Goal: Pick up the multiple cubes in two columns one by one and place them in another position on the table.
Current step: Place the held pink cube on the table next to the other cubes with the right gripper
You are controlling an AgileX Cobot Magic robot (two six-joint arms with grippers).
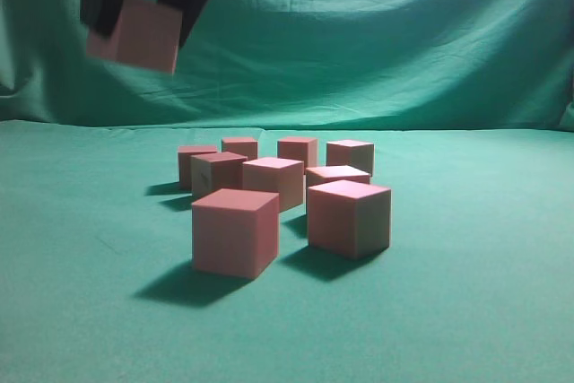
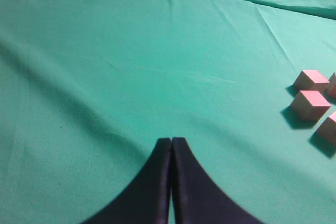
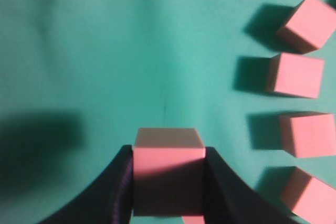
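Note:
Several pinkish-red cubes stand in a group on the green table (image 1: pixel 466 311); the nearest two are a left one (image 1: pixel 235 230) and a right one (image 1: pixel 350 215). A dark gripper (image 1: pixel 134 38) at the upper left of the exterior view holds one cube (image 1: pixel 136 33) high above the table. In the right wrist view my right gripper (image 3: pixel 168 169) is shut on a cube (image 3: pixel 168 153), with a column of cubes (image 3: pixel 295 74) to its right. My left gripper (image 2: pixel 171 141) is shut and empty over bare cloth, with four cubes (image 2: pixel 311 103) at its far right.
A draped green cloth backdrop (image 1: pixel 404 42) hangs behind the table. Green cloth lies bare to the left and front of the cube group. A dark shadow (image 3: pixel 39 135) lies on the cloth left of the held cube.

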